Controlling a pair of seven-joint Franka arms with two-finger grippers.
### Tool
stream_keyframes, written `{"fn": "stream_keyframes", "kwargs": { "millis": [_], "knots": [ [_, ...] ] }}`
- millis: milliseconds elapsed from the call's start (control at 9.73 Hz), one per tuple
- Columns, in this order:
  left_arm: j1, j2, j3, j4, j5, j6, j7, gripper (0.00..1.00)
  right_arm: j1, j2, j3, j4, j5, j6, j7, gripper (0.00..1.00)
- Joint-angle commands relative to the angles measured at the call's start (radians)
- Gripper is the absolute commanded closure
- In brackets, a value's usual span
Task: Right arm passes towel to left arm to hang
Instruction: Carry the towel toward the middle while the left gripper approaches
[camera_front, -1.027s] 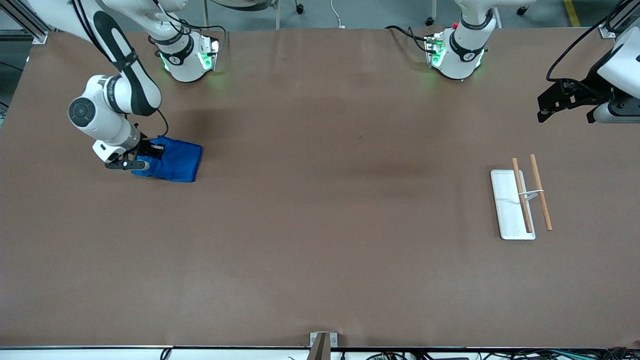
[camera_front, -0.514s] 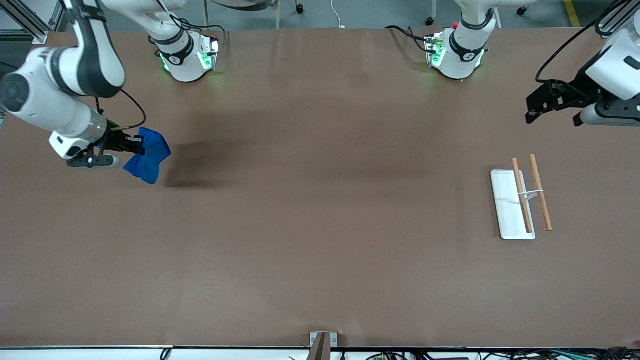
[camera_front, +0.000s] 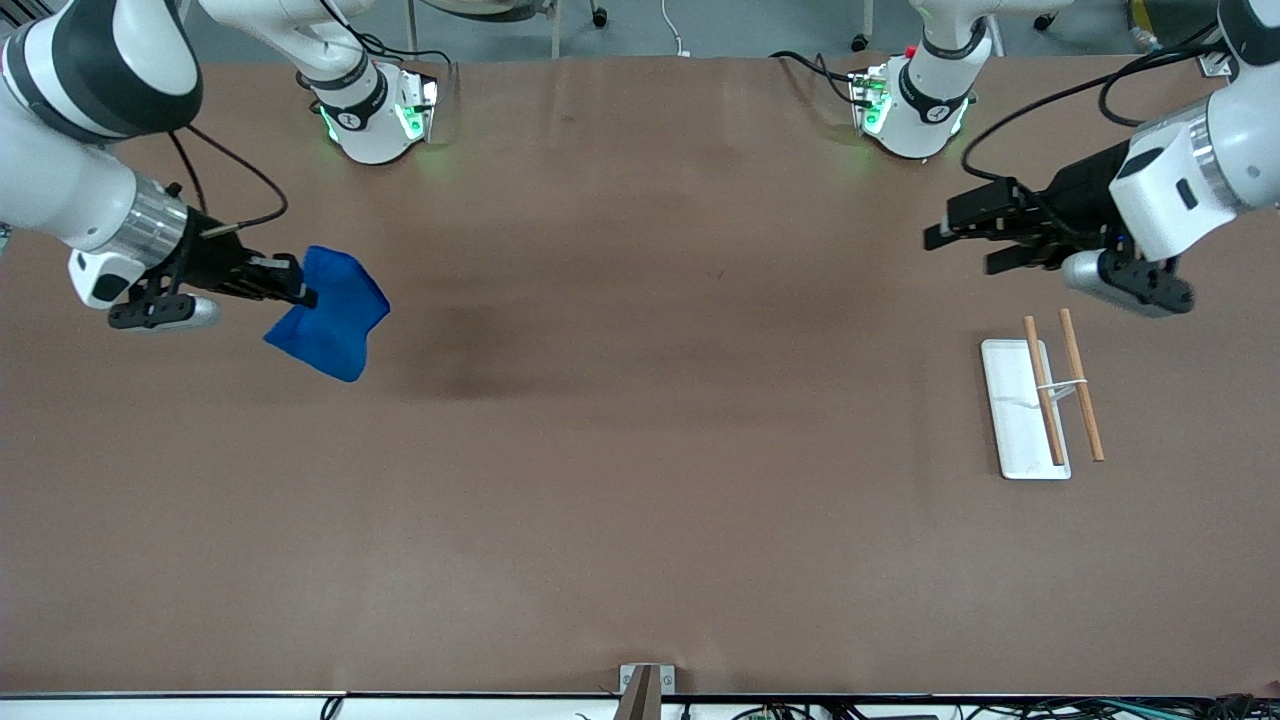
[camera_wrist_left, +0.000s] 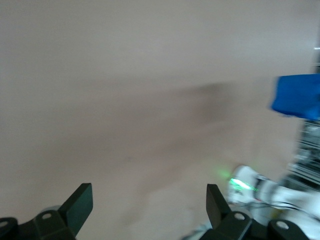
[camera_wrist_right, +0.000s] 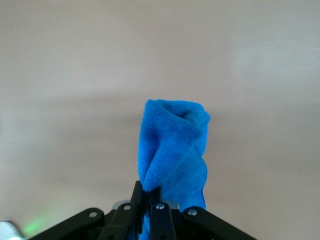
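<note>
The royal-blue towel hangs crumpled in the air from my right gripper, which is shut on one edge of it, over the table near the right arm's end. In the right wrist view the towel droops from the shut fingers. My left gripper is open and empty, up in the air over the table, a little above the white rack tray with its two wooden bars. In the left wrist view its gripper spreads wide, and the towel shows small in the distance.
The brown table stretches bare between the two arms. The arm bases stand with green lights at the table's edge farthest from the front camera. A metal bracket sits at the nearest edge.
My right gripper lifted the towel off the table and now carries it toward the table's middle. My left gripper swung in from the table's end toward the middle, over the rack.
</note>
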Motion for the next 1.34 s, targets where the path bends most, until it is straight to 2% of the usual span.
{"fn": "stream_keyframes", "kwargs": {
  "millis": [0, 103, 308, 514, 719, 1027, 1233],
  "knots": [
    [-0.009, 0.081, -0.007, -0.014, -0.229, 0.004, 0.026, 0.0, 0.07, 0.016, -0.008, 0.097, 0.128, 0.007, 0.047, 1.0],
    [-0.028, 0.117, -0.012, -0.014, -0.356, 0.004, 0.04, 0.0, 0.09, 0.023, -0.008, 0.116, 0.202, 0.039, 0.049, 1.0],
    [-0.042, 0.184, -0.018, -0.018, -0.538, 0.006, 0.087, 0.0, 0.156, 0.027, -0.008, 0.118, 0.303, 0.136, 0.051, 1.0],
    [-0.087, 0.22, -0.021, -0.059, -0.746, 0.018, 0.144, 0.0, 0.226, 0.028, -0.008, 0.118, 0.45, 0.211, 0.051, 1.0],
    [-0.153, 0.227, -0.021, -0.113, -0.848, 0.116, 0.247, 0.03, 0.301, 0.046, -0.008, 0.133, 0.646, 0.298, 0.051, 1.0],
    [-0.191, 0.313, -0.023, -0.12, -1.002, 0.131, 0.404, 0.15, 0.397, 0.097, -0.008, 0.203, 0.907, 0.444, 0.051, 1.0],
    [-0.21, 0.357, -0.023, -0.115, -1.112, 0.133, 0.463, 0.19, 0.457, 0.131, -0.008, 0.249, 1.019, 0.512, 0.051, 1.0]
  ]
}}
